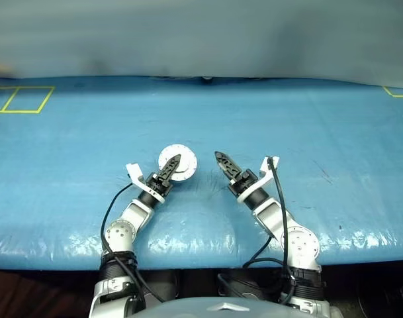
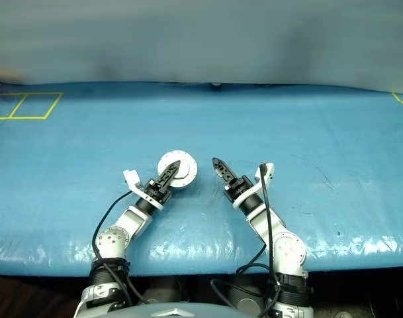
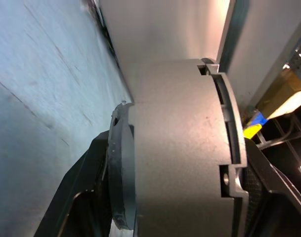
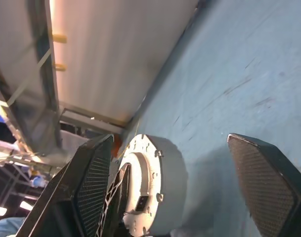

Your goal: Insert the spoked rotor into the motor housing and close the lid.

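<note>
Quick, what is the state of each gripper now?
Left gripper: closed on the motor housing, lid shut.
Right gripper: open, holding nothing.

Both arms are extended fwd over the counner's near edge, forearms angled inward toward each other. Left claw [image 1: 172, 165] is seen closed on the motor housing [image 1: 177, 162], fingers either side. Right claw [image 4: 185, 182] is spread wide apart, nothing held, just beside the left.

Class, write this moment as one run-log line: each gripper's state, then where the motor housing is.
left gripper: shut on motor housing | right gripper: open, apart from housing | housing: closed, on blue table
</note>
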{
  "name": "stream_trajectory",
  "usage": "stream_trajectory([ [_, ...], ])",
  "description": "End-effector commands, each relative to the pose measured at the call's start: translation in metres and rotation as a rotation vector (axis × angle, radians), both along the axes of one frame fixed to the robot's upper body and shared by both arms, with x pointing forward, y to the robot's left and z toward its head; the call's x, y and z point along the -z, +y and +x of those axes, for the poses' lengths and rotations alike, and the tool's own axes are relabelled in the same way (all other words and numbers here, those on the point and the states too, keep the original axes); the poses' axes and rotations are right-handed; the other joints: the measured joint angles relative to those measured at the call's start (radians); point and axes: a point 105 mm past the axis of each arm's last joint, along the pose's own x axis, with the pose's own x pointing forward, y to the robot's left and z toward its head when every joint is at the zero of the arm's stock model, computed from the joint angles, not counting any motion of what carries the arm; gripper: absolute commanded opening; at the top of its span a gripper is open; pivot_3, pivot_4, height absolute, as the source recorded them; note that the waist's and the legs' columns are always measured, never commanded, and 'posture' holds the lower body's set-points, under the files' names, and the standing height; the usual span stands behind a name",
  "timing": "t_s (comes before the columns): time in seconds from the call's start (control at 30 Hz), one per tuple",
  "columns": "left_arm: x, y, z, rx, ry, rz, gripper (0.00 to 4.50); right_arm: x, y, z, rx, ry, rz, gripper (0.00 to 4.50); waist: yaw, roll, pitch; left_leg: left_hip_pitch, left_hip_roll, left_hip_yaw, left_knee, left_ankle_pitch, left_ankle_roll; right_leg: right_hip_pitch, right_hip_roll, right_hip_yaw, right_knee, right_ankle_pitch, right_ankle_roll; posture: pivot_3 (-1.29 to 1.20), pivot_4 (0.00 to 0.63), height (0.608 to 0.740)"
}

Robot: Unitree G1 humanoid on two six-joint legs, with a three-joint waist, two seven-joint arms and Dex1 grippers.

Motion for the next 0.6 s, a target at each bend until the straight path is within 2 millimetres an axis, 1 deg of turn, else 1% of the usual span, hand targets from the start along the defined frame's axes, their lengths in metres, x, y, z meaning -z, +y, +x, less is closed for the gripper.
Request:
stream_trajectory([
  [0.03, -0.021, 0.007, 0.02, -0.164, -0.049, -0.037, 2.76, -0.008, 0.0, 0.0, 0.006, -0.039, -0.009, 3.86, 0.0, 0.0, 0.0, 0.0, 0.0, 0.0, 0.001, 0.0, 0.0, 0.0, 0.0, 0.0, 0.0, 0.0, 0.0, 0.0, 0.15, 0.74],
  [0.07, -0.021, 0.01, 0.023, -0.187, -0.051, -0.027, 2.76, -0.007, 0.0, -0.001, 0.005, -0.038, -0.011, 3.86, 0.0, 0.0, 0.0, 0.0, 0.0, 0.0, 0.001, 0.0, 0.0, 0.0, 0.0, 0.0, 0.0, 0.001, 0.0, 0.0, 0.15, 0.74],
  [0.2, -0.014, 0.028, 0.04, -0.304, -0.005, 0.032, 2.76, -0.005, 0.0, -0.003, 0.01, -0.034, -0.016, 3.86, 0.0, -0.001, 0.0, -0.001, 0.0, 0.001, 0.004, 0.001, -0.002, 0.001, 0.0, 0.0, 0.0, 0.001, 0.001, 0.0, 0.15, 0.74],
  [0.3, -0.011, 0.029, 0.048, -0.332, 0.011, 0.066, 2.76, -0.004, 0.0, -0.003, 0.014, -0.034, -0.019, 3.86, 0.0, -0.001, 0.0, -0.001, 0.0, 0.001, 0.007, 0.001, -0.001, 0.001, 0.0, 0.001, 0.0, 0.002, 0.002, 0.0, 0.15, 0.74],
  [0.37, -0.009, 0.029, 0.054, -0.351, 0.017, 0.094, 2.76, -0.002, -0.002, -0.003, 0.018, -0.039, -0.054, 3.86, 0.001, -0.001, 0.0, -0.002, 0.0, 0.001, 0.009, 0.0, 0.0, 0.002, 0.001, 0.0, 0.0, 0.002, 0.003, 0.0, 0.15, 0.74],
  [0.43, -0.005, 0.034, 0.058, -0.392, 0.036, 0.1, 2.76, -0.003, -0.01, 0.0, 0.046, -0.048, -0.063, 3.86, 0.001, -0.001, 0.0, -0.002, 0.0, 0.001, 0.012, -0.001, 0.001, 0.003, 0.001, 0.0, 0.0, 0.003, 0.004, 0.0, 0.15, 0.74],
  [0.5, -0.003, 0.036, 0.061, -0.407, 0.043, 0.104, 2.76, -0.004, -0.014, 0.001, 0.059, -0.055, -0.066, 3.86, 0.0, -0.001, 0.0, -0.002, 0.0, 0.002, 0.013, -0.002, 0.004, 0.003, 0.001, 0.001, 0.0, 0.004, 0.006, 0.0, 0.15, 0.74],
  [0.6, -0.001, 0.038, 0.063, -0.432, 0.047, 0.126, 2.76, -0.003, -0.014, 0.0, 0.053, -0.053, -0.073, 3.86, -0.001, -0.001, 0.0, -0.001, -0.001, 0.003, 0.013, -0.002, 0.005, 0.004, 0.001, 0.002, 0.0, 0.005, 0.006, 0.0, 0.15, 0.74],
])
